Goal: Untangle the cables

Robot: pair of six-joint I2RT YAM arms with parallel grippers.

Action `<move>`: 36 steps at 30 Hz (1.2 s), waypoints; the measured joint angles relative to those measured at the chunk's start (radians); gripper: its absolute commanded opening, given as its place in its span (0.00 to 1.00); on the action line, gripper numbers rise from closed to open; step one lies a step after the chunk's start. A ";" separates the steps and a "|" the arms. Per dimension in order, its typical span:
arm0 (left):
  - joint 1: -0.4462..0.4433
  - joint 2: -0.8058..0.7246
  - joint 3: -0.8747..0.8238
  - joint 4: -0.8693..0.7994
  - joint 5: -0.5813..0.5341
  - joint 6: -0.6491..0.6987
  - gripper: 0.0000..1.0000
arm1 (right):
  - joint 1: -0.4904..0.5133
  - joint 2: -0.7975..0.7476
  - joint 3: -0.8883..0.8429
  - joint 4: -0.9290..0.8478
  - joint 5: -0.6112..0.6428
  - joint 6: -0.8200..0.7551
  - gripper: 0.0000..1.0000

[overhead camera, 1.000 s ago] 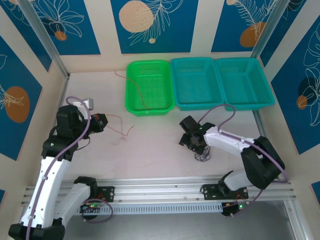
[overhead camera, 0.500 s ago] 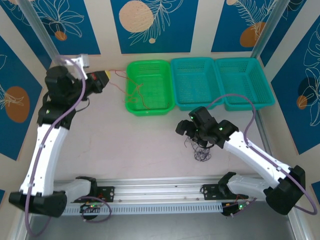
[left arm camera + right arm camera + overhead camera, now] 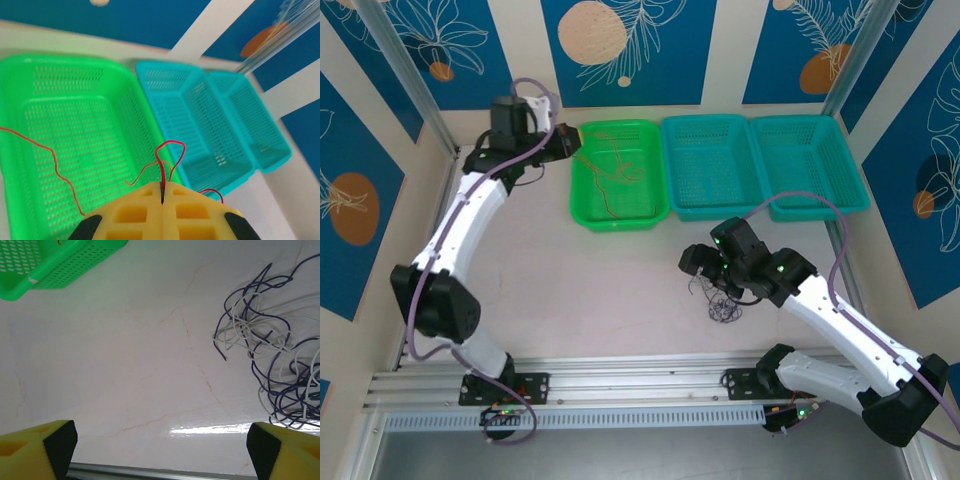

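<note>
- Two arms out over the table (image 3: 600, 290), with the green basket (image 3: 620, 222) as the marker.
- Left gripper (image 3: 570, 138) up at the far left corner of the green basket, high above its rim.
- Pinches the red cable (image 3: 161, 175) hard: in the left wrist view, yellow fingers (image 3: 135, 212) pressed flat together, strand clamped right in the seam.
- Loops up out of that pinch, then trails away over the green basket's mesh; in the top view, more red strand spread across the inside of the basket.
- Right gripper (image 3: 705, 270) well up over the table, off the near right corner of the green basket and well apart from it.
- Gapes wide: yellow fingertips (image 3: 60, 440) at opposite sides of the right wrist view, bare table between them.
- Tangle (image 3: 724, 308) of dark and whitish cables flat on the table, nearer the arm bases than the green basket and off to its right, just beside the right gripper.
- Sprawls in loose dark and white loops in the right wrist view (image 3: 270, 345), clear of both fingertips, with a corner of the green basket at top left.
- Two teal baskets (image 3: 713, 160) side by side, directly right of the green basket.
</note>
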 measured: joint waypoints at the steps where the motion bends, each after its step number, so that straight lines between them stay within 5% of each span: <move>1: -0.007 0.034 0.006 -0.004 -0.011 0.010 0.15 | 0.000 0.000 -0.001 -0.005 0.000 0.003 0.90; 4: -0.019 0.138 0.049 -0.027 -0.037 0.035 0.60 | 0.000 -0.006 -0.001 -0.020 0.001 0.007 0.90; 9: -0.027 0.213 0.080 -0.084 -0.086 0.082 0.87 | -0.011 -0.045 -0.015 -0.054 0.005 0.030 0.90; 14: -0.027 0.138 0.058 -0.096 -0.119 0.093 0.89 | -0.082 -0.097 -0.072 -0.077 0.004 0.055 0.90; 20: -0.072 -0.127 -0.093 -0.089 -0.097 0.085 0.89 | -0.264 -0.128 -0.170 -0.087 -0.019 0.055 0.90; 25: -0.240 -0.370 -0.313 -0.043 -0.092 0.053 0.90 | -0.427 -0.085 -0.273 -0.050 -0.100 0.008 0.89; 29: -0.375 -0.478 -0.484 0.000 -0.105 0.005 0.90 | -0.461 0.020 -0.305 0.019 -0.157 -0.050 0.89; 32: -0.452 -0.518 -0.595 0.029 -0.128 -0.035 0.90 | -0.465 0.132 -0.304 0.087 -0.198 -0.082 0.80; 36: -0.514 -0.534 -0.699 0.052 -0.161 -0.071 0.90 | -0.439 0.285 -0.299 0.167 -0.229 -0.119 0.46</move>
